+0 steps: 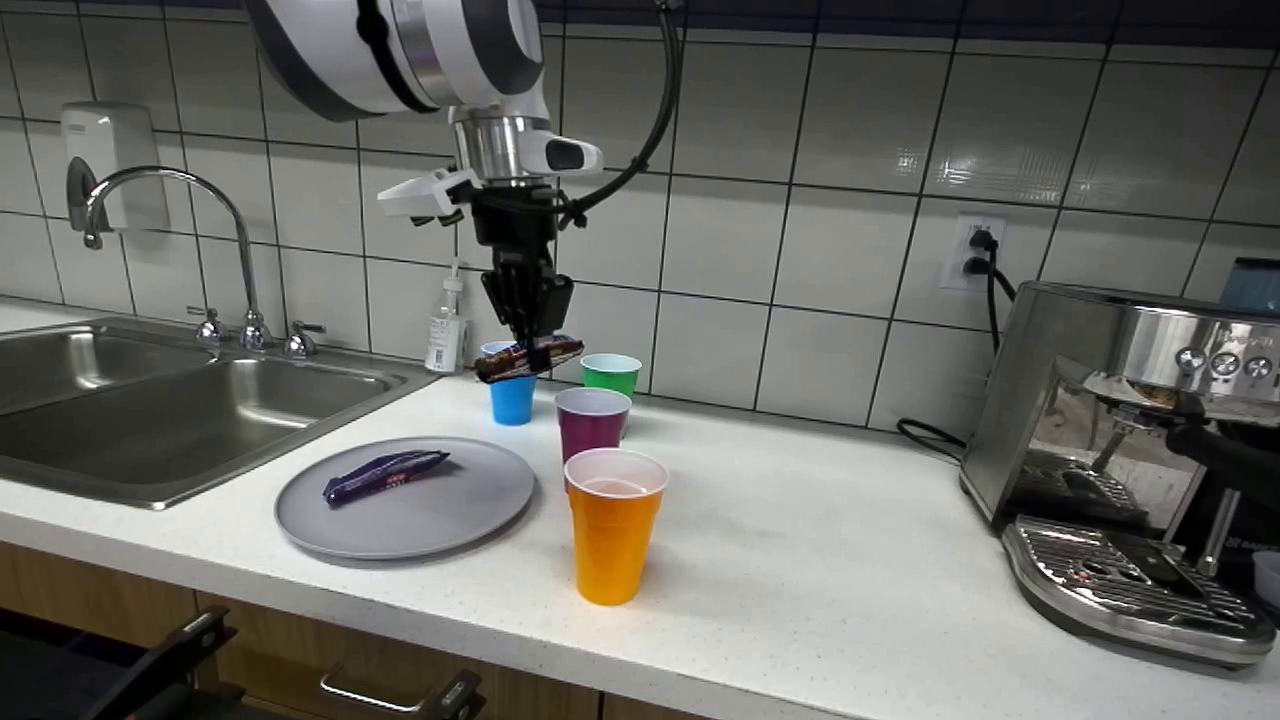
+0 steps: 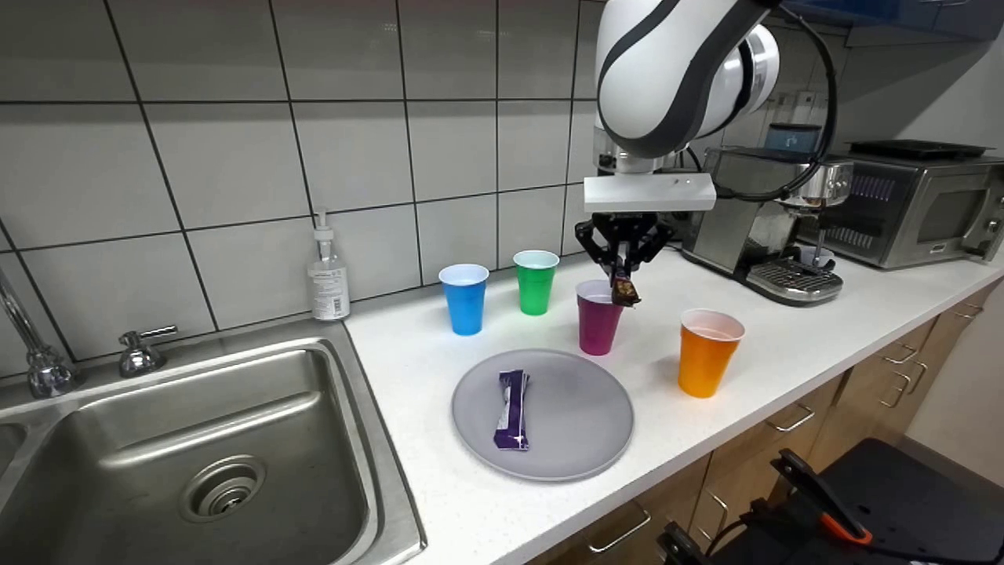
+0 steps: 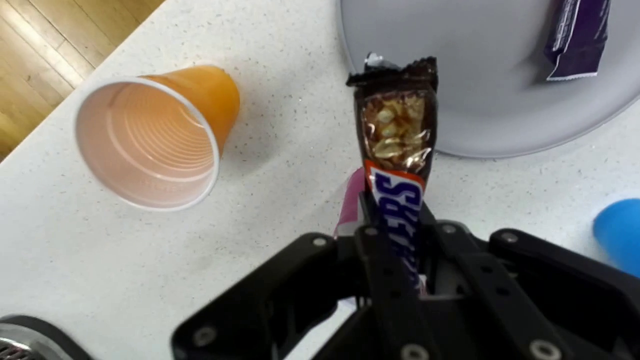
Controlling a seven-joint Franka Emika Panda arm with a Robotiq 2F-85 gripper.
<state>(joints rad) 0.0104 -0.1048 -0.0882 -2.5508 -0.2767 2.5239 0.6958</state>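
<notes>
My gripper [image 3: 397, 210] is shut on a Snickers bar [image 3: 395, 127] in a brown wrapper, held above the counter. The bar's free end sticks out past the fingers in the wrist view; its other end is partly hidden between them. In an exterior view the bar [image 2: 625, 293] overlaps the rim of a purple cup [image 2: 598, 328]. Most of this cup [image 3: 351, 197] is hidden behind the gripper in the wrist view. On a grey plate [image 1: 470, 515] lies a second bar in a purple wrapper [image 1: 385, 477]. An orange cup [image 2: 706, 359] stands upright near the purple one.
A blue cup [image 2: 465, 304] and a green cup [image 2: 536, 286] stand toward the tiled wall. Beside the counter's sink [image 1: 220, 420] is a soap bottle [image 2: 328, 282]. An espresso machine [image 1: 1100, 450] and a microwave [image 2: 925, 208] occupy the far end.
</notes>
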